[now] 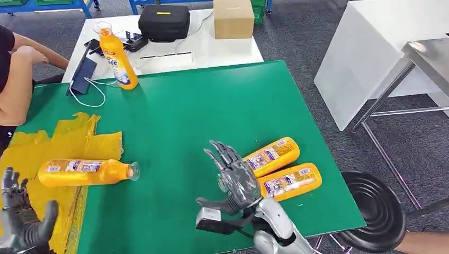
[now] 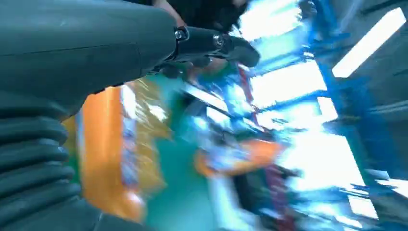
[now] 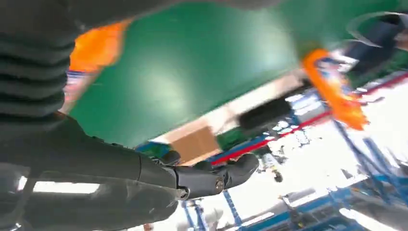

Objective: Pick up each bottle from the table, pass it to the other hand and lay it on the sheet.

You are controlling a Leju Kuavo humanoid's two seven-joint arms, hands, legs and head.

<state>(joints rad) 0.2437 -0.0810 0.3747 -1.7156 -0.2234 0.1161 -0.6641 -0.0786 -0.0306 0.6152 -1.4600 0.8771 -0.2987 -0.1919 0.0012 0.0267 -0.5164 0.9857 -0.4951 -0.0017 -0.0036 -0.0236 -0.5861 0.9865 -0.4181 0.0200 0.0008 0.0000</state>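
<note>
So the right hand was up over the near edge of the green bench with its fingers spread and nothing in it. The thing the next grab hinged on: two orange bottles lay just off to its right, side by side and close enough that I couldn't tell if they touched. The nearer bottle sat right beside the palm, with the farther bottle just to the right of the fingers. Both had their long axes running roughly across the bench, angling up and away to the right, so I'd guess the hand had to swing right and come down across the body rather than along it. The right hand was clearly the nearer one for those two.

The left hand was way over at the near left corner, also released and empty, hanging over the yellow sheet. One bottle on the sheet already lay there on its side, cap pointing right. A standing bottle was upright at the far left of the bench, well apart from both hands.

The head view gave the whole layout. The wrist views were blurry: the left one caught an orange smear next to yellow sheet, and the right one showed green bench and a smeared orange bottle beyond a dark finger, useless for judging the gap.
</note>
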